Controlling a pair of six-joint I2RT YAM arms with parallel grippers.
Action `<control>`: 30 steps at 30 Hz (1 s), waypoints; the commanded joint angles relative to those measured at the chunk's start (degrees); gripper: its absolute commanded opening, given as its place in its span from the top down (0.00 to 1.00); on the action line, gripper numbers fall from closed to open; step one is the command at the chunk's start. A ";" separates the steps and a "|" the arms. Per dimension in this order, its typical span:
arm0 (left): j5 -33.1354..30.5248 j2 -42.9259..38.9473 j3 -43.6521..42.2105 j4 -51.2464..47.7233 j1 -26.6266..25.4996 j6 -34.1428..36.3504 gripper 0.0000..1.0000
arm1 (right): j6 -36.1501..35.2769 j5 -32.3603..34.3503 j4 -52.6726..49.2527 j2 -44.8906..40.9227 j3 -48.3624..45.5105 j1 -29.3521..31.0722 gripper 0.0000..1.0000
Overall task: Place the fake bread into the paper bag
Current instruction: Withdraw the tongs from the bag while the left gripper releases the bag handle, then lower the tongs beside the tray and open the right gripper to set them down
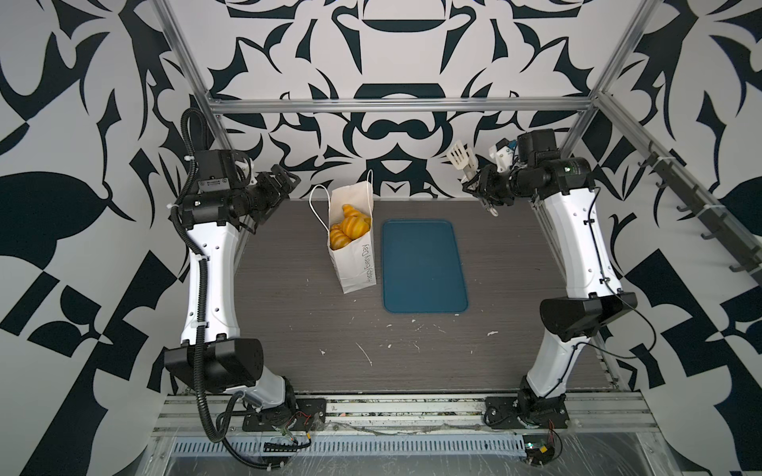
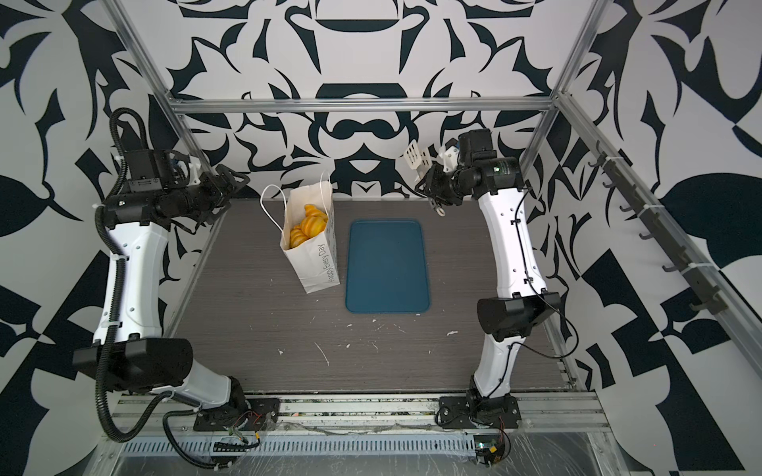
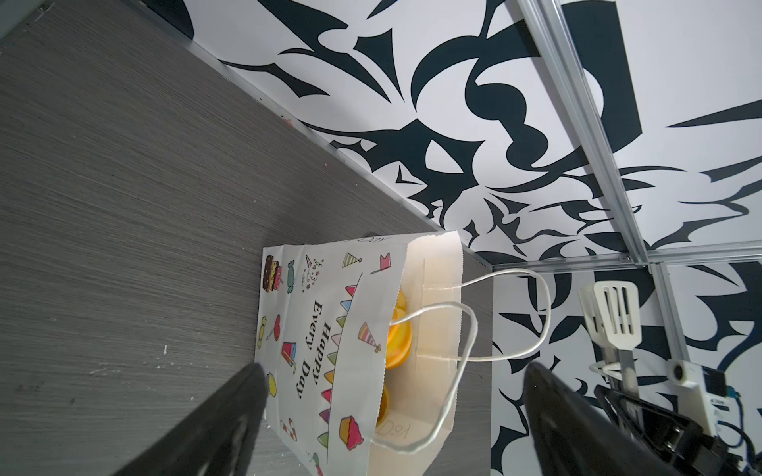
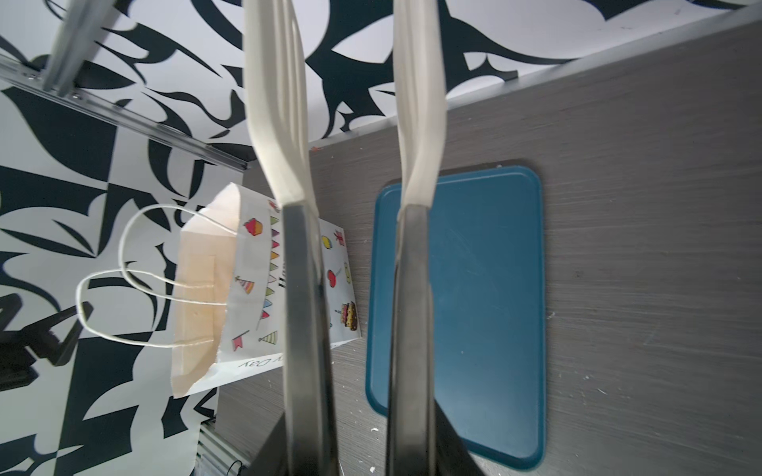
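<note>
The paper bag [image 3: 330, 371] is carrying the only readable words. In the left wrist view its broad front face is showing "Happy Every Day" in black lettering [image 3: 315, 350], and "Day" is showing mirrored through the paper just inside the mouth.

In both top views the bag is standing at about 11 o'clock from the middle of the table [image 1: 515, 288]. Its narrow side panel [image 1: 368, 263] [image 2: 325, 263] is bearing "Happy Every Day" in thin grey letters, running from 6 o'clock toward 12 o'clock.

In the right wrist view a narrow side panel is showing only "Day".
</note>
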 commanded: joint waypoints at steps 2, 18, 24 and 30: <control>2.08 -1.83 -5.61 1.86 1.53 -1.77 0.01 | -0.36 4.33 3.00 -3.47 -6.19 -2.40 0.61; -14.10 -5.59 -21.95 11.59 -0.90 5.54 0.01 | -0.94 11.73 7.17 -3.06 -26.09 -7.47 0.61; -14.89 -5.81 -27.62 16.53 -1.17 6.17 0.01 | -2.25 14.35 6.17 0.39 -27.74 -7.57 0.62; -13.52 -4.10 -29.60 19.72 -1.26 10.64 0.01 | -3.67 14.88 6.81 2.40 -30.37 -7.55 0.62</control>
